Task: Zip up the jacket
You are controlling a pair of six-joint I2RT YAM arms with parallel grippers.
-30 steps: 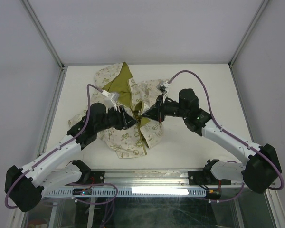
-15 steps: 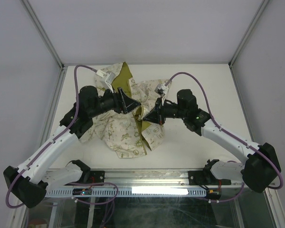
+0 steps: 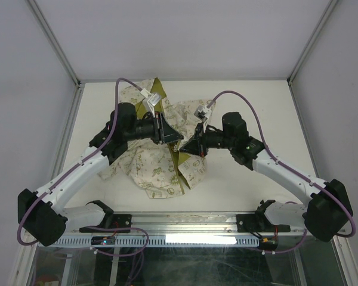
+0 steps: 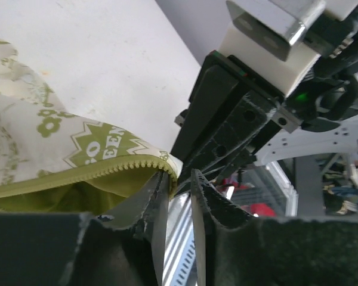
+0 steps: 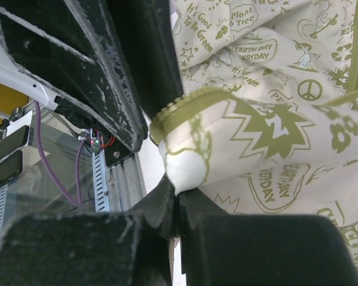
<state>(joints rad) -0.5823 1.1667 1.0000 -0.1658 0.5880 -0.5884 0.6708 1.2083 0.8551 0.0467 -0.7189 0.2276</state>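
Note:
The jacket (image 3: 155,170), cream with olive print and olive lining, lies crumpled mid-table. My right gripper (image 3: 186,147) is shut on a corner of its front edge; the right wrist view shows the white fabric (image 5: 274,137) pinched between the jaws (image 5: 176,199). My left gripper (image 3: 175,140) sits just left of it, tip to tip. In the left wrist view its jaws (image 4: 179,179) stand slightly apart with the jacket's zipper edge between them. The olive zipper teeth (image 4: 119,168) of the same front edge that my right gripper holds run in between the left fingers (image 4: 152,208).
The metal rail (image 3: 185,223) runs along the table's near edge. White enclosure walls stand at the left, right and back. Purple cables (image 3: 238,95) loop over both wrists. The right arm's black gripper body (image 4: 227,119) fills the space just ahead of my left jaws.
My left arm rose a little and turned, its tip staying close to the right gripper. The right gripper kept hold of the fabric and barely moved.

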